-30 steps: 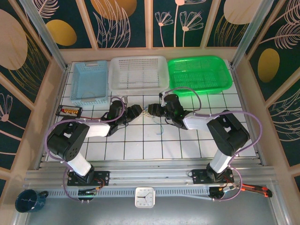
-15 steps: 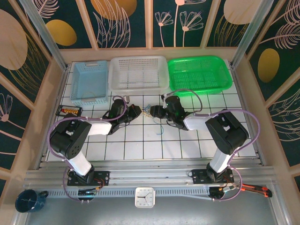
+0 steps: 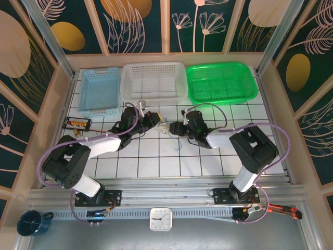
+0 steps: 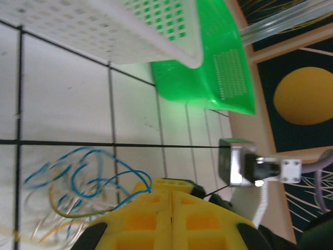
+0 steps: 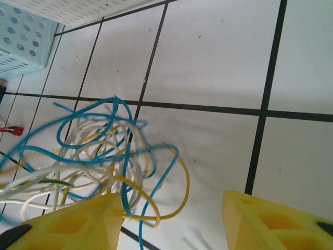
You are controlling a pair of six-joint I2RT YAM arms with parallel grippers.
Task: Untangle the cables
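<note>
Separating the cables (image 3: 164, 127), lying between the grippers: left gripper (image 3: 154, 121), at their 9 o'clock, is pressed together; right gripper (image 3: 175, 128), at 3 o'clock, is spread. Single strands should be drawn outward slowly.

Tangled cables (image 3: 165, 127): thin blue, yellow & white wires, loose loops, ctr of tiled table (image 3: 156, 161).

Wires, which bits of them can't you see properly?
- Top view: the cables are too small to tell strands apart.
- Left wrist view: blurred; the shut left gripper hides whether it pinches any.
- Right wrist view: ends cut off by the left edge and hidden behind a finger.
</note>
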